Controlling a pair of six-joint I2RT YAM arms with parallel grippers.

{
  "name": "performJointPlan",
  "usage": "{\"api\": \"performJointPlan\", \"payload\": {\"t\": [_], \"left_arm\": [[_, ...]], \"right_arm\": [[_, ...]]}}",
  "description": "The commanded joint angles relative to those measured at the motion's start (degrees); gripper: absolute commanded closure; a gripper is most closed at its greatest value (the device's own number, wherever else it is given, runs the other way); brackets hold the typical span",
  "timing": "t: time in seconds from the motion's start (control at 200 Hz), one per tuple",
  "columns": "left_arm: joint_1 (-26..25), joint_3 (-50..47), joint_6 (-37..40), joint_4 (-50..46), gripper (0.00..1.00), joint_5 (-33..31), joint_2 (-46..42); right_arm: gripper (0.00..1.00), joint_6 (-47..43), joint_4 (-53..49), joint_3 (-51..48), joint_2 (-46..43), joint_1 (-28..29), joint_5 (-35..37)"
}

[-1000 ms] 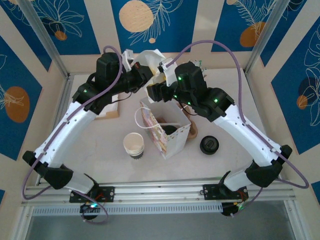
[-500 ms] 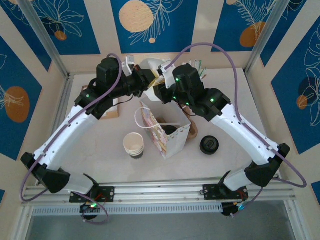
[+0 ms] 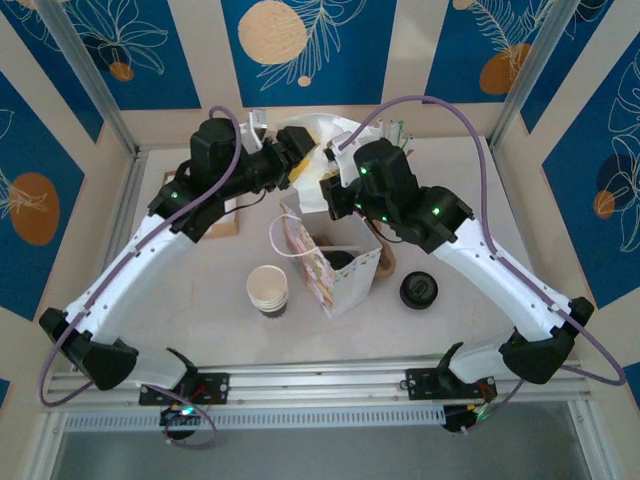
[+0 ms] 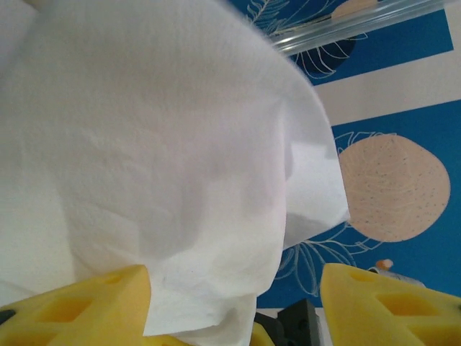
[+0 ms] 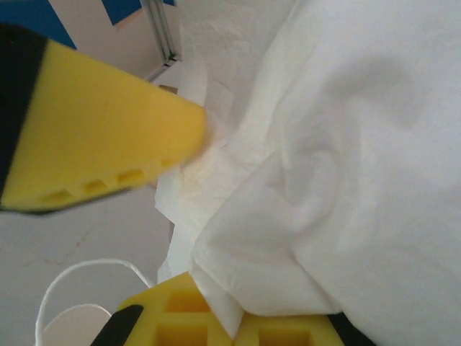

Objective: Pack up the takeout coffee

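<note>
A white paper napkin [image 3: 312, 132] hangs at the back of the table between my two grippers. My right gripper [image 3: 328, 172] is shut on its lower edge [image 5: 288, 238], the paper pinched in the yellow pads [image 5: 180, 317]. My left gripper [image 3: 298, 158] stands open beside it. The napkin [image 4: 166, 158] drapes between its yellow fingers [image 4: 86, 306] and rests against the left one. That gripper's finger [image 5: 94, 137] also shows in the right wrist view. The takeout coffee [image 3: 342, 262] stands inside the open paper bag [image 3: 352, 290] at mid-table, with just its black lid visible.
A stack of lidless cream cups [image 3: 267, 290] stands left of the bag. A loose black lid [image 3: 418, 290] lies to its right, with a brown item [image 3: 388, 262] against the bag's side. A box [image 3: 218, 226] sits under the left arm. Metal frame posts stand at the back corners.
The right gripper has shut on the napkin and the left gripper has opened, letting go of it. Both wrists shifted slightly.
</note>
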Motion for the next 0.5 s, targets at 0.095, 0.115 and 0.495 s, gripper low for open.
{"api": "performJointPlan", "payload": {"t": [0.095,0.115,0.495], "left_arm": [[0.67,0.84,8.52,-5.95,0.33,-4.99,-3.53],[0.77,0.80,9.04,-6.60,0.33,-5.37,-3.63],[4.13,0.30,18.88,-16.48,0.33,-12.41,-6.20]], "right_arm": [[1.00,-2.93,-5.08,-0.20,0.18,4.26,11.95],[1.00,-3.16,-5.56,-0.09,0.51,4.79,13.14],[1.00,-4.01,-15.79,4.31,8.57,10.87,26.12]]}}
